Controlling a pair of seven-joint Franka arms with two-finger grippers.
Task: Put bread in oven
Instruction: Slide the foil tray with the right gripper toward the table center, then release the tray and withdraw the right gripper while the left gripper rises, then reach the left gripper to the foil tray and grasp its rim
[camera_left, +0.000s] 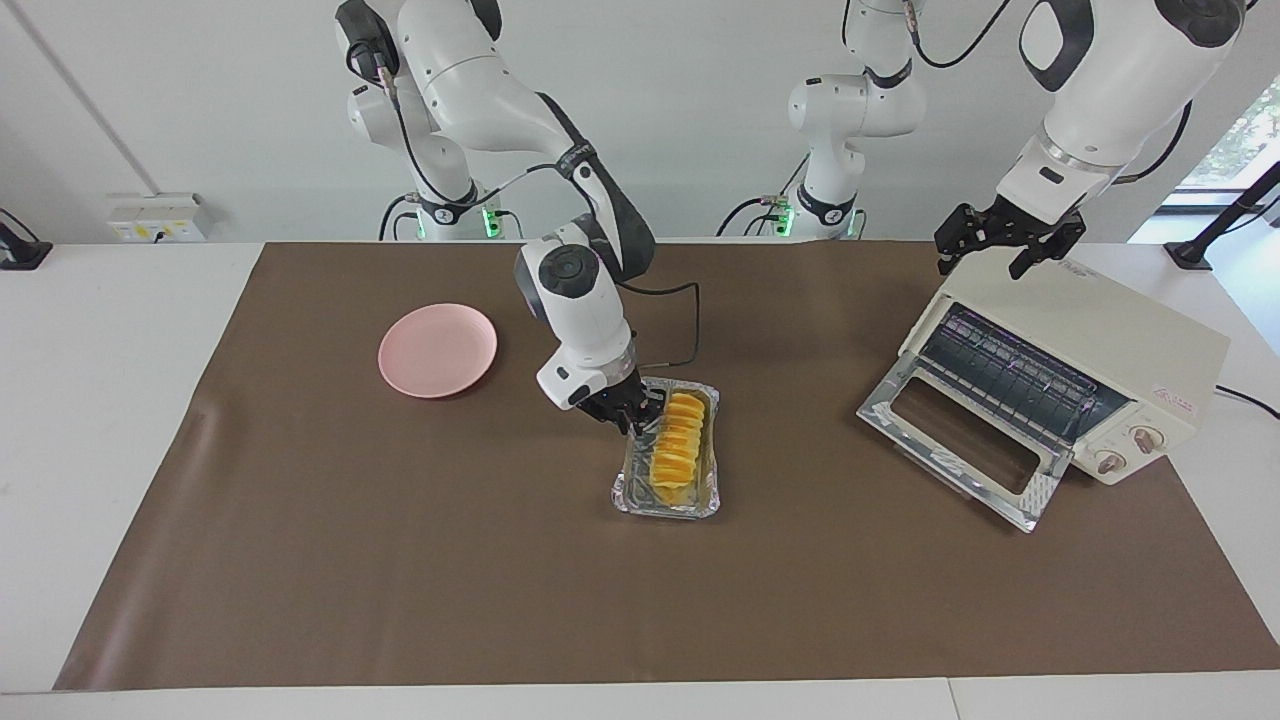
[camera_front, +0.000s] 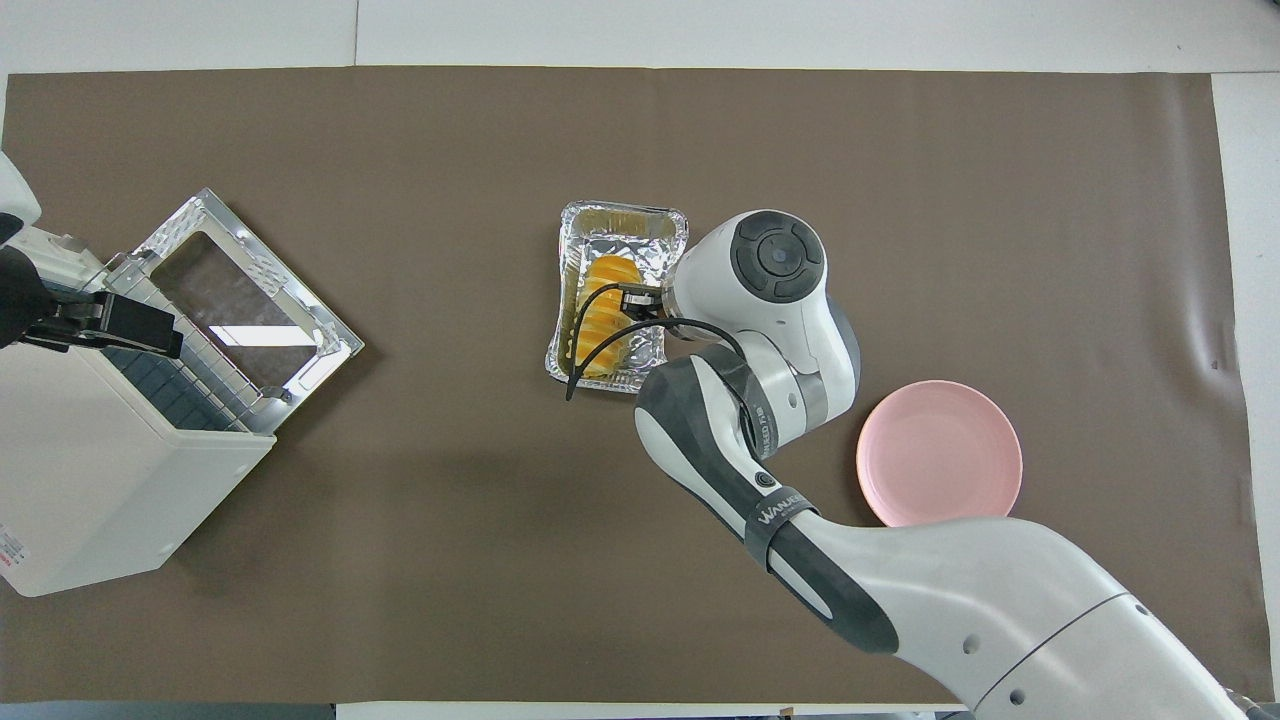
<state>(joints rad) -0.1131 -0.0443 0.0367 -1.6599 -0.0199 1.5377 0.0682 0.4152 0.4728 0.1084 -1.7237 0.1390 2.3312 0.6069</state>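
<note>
The yellow-orange ridged bread (camera_left: 678, 440) lies in a crinkled foil tray (camera_left: 665, 508) mid-table; it also shows in the overhead view (camera_front: 600, 300) in the tray (camera_front: 625, 218). My right gripper (camera_left: 640, 415) is down at the tray's rim on the side toward the right arm's end, close against the bread; in the overhead view (camera_front: 640, 300) the wrist hides most of it. The cream-white oven (camera_left: 1130, 340) stands at the left arm's end, its glass door (camera_left: 960, 440) dropped open onto the mat. My left gripper (camera_left: 985, 262) hangs open over the oven's top edge above the door opening.
A round pink plate (camera_left: 437, 350) sits on the brown mat toward the right arm's end, nearer to the robots than the tray. The right arm's cable loops over the tray. The oven (camera_front: 90, 480) and its open door (camera_front: 245, 290) take up the left arm's end.
</note>
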